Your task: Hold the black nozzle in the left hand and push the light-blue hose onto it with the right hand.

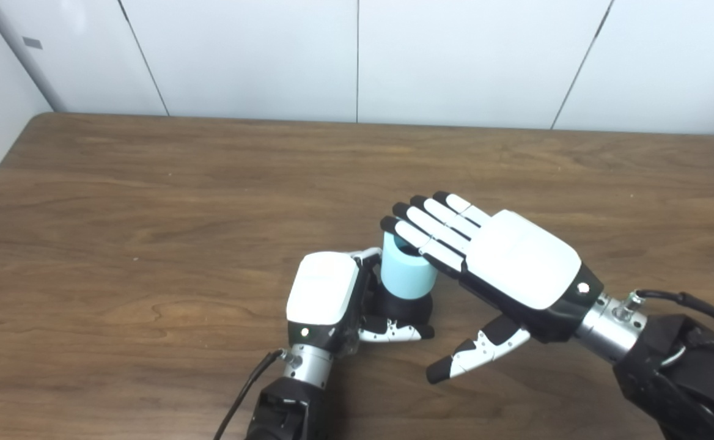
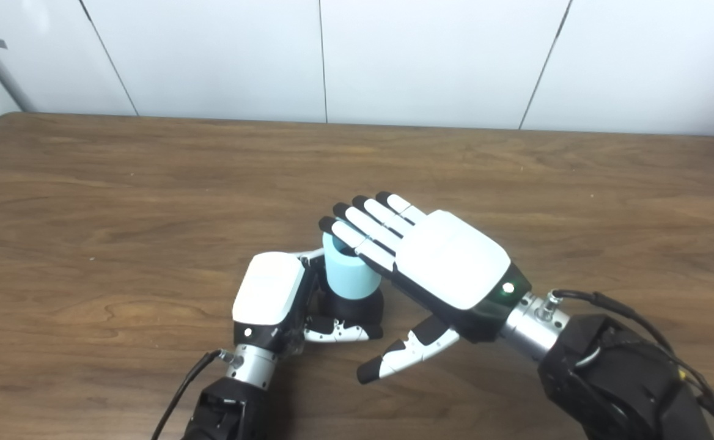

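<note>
— wood-grain brown fills most of the left eye view: the table (image 1: pixel 149 201) runs across the frame under white wall panels (image 1: pixel 241 55) along the top. what sits at lower centre?

— the left hand (image 1: pixel 332 299), its arm coming up from the bottom edge. its fingers are curled around the black nozzle (image 1: pixel 407 307), thumb wrapped across the front low down, so it holds that piece. the nozzle stands upright on or just above the table, i cannot tell which.

— and the light-blue hose (image 1: pixel 406 272)?

— a short pale-blue cylinder standing upright on top of the nozzle, touching it, just right of the left hand's white back.

— the right hand (image 1: pixel 504 269)?

— it enters from the lower right of the frame, fingers (image 1: pixel 430 229) stretched out flat and close together, lying across the top rim of the hose. the thumb hangs down apart from them, touching nothing. so it is spread wide, pressing or resting on the hose rather than gripping it.

— now the right eye view?

— same scene, shifted left in the frame. left hand (image 2: pixel 277 302) closed on the black nozzle (image 2: pixel 352 308), hose (image 2: pixel 349 275) upright above it, right hand (image 2: pixel 442 269) flat over the hose top with the thumb loose below. a green light shows near the right wrist. black cables trail from both forearms at the bottom edge.
</note>
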`<state>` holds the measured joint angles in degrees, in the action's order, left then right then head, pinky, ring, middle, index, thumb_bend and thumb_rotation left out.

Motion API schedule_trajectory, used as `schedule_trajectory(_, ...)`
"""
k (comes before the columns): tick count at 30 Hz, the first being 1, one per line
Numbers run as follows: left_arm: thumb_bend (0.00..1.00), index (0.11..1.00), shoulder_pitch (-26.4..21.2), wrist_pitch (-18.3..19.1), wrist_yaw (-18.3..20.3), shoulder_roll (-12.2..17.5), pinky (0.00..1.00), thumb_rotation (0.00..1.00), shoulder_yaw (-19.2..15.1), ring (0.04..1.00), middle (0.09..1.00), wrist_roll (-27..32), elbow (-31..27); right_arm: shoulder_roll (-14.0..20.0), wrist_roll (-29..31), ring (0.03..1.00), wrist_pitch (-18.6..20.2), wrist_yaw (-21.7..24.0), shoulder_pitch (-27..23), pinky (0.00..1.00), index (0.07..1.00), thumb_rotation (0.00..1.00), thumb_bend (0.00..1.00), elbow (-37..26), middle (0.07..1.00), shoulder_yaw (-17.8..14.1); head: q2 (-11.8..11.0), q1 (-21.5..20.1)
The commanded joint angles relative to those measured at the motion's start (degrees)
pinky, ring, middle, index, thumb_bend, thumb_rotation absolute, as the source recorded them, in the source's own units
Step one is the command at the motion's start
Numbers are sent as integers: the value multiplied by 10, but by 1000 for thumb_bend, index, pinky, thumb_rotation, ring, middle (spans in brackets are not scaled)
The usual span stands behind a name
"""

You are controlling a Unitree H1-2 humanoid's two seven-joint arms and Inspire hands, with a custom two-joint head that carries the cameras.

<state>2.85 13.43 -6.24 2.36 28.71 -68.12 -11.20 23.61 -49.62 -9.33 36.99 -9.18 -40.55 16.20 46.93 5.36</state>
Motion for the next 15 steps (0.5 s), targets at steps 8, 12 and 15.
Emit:
schedule_trajectory(8,519,501,20,12,35,4,327,0,10,399,394,-9,11,20,-1,1000,-4,23,14,967,1000,916,689,37,1000,23,3,0)
schedule_trajectory(12,519,500,20,12,32,5,322,0,11,398,394,-10,11,23,8,1000,-6,20,15,948,998,901,683,39,1000,23,3,0)
schedule_trajectory(15,519,503,20,13,37,6,322,0,11,399,394,-11,10,25,11,1000,-5,20,15,966,990,909,680,40,1000,24,3,0)
